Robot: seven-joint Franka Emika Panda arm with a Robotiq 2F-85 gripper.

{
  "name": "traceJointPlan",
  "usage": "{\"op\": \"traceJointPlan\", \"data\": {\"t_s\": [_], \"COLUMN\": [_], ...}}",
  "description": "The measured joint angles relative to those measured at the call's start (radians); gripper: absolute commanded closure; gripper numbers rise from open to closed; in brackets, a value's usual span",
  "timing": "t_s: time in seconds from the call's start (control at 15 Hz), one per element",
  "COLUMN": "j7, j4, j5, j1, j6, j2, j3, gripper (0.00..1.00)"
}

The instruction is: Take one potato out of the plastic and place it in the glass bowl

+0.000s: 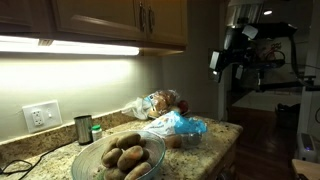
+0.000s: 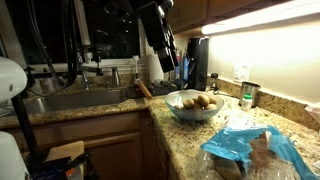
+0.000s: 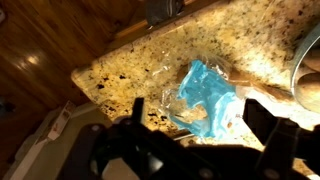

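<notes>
Wrist view looks straight down: the blue plastic (image 3: 205,92), a brown potato (image 3: 208,120) showing through it, lies on the speckled counter (image 3: 130,65) right beneath the claw (image 3: 185,145) and well below it. The claw's prongs are spread wide, nothing between them. The glass bowl (image 3: 305,55) only peeks in at the edge here. Both exterior views show it holding potatoes (image 1: 122,157), beside the plastic. Only an exterior view catches the sink (image 2: 70,100).

Dim room; under-cabinet strip light (image 1: 70,45) glares; wrist view blurred.
</notes>
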Motion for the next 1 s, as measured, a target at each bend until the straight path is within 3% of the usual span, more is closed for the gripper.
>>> {"op": "traceJointPlan", "data": {"t_s": [0.4,0.67,1.0], "j7": [0.109,0.111,0.110], "j4": [0.000,0.000,0.000], "j5": [-0.143,-0.150,-0.128], "j1": [-0.076,-0.079,-0.078], "j6": [0.134,0.299,0.370], "j2": [0.085,0.156,0.230], "j3": [0.008,-0.022,-0.055], "gripper": [0.00,0.00,0.00]}}
